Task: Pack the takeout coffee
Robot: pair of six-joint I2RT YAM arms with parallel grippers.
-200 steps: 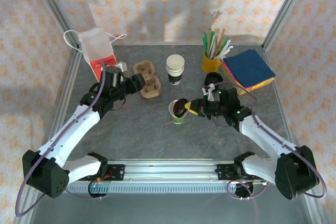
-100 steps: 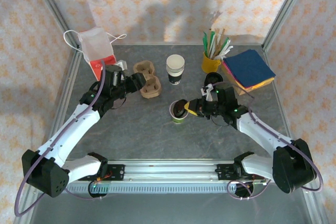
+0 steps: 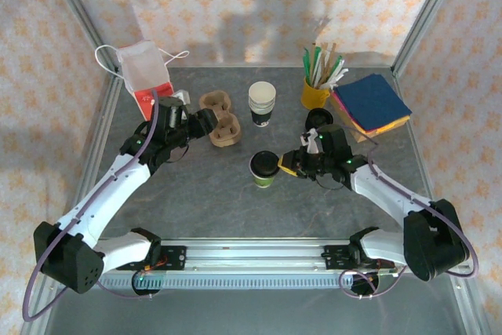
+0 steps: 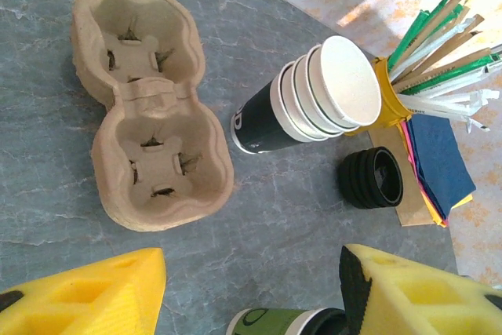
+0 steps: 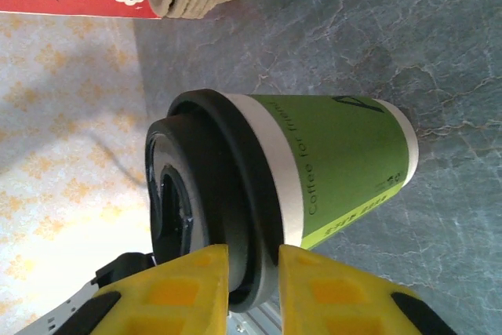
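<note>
The takeout coffee (image 3: 265,176), a green paper cup (image 5: 337,154) with a black lid (image 5: 212,194) seated flat on it, stands mid-table. My right gripper (image 3: 284,167) is at its right side. In the right wrist view its yellow fingers (image 5: 253,253) stand slightly parted astride the lid's rim, so it is open. My left gripper (image 3: 205,121) hangs open over the two-cup pulp carrier (image 3: 221,119) with nothing between its fingers. In the left wrist view the cup's top (image 4: 274,323) shows low between the wide yellow fingers (image 4: 251,272), beyond the carrier (image 4: 149,115).
A stack of white-and-black cups (image 3: 262,103) stands behind the coffee. A yellow mug of sticks (image 3: 315,93), a stack of black lids (image 3: 318,119) and coloured napkins (image 3: 371,103) sit at back right. A white-and-red bag (image 3: 145,76) stands at back left.
The lid hung tilted at the cup's mouth in my right gripper; now it sits flat on the cup and the right fingers have parted a little. The left arm has not moved.
</note>
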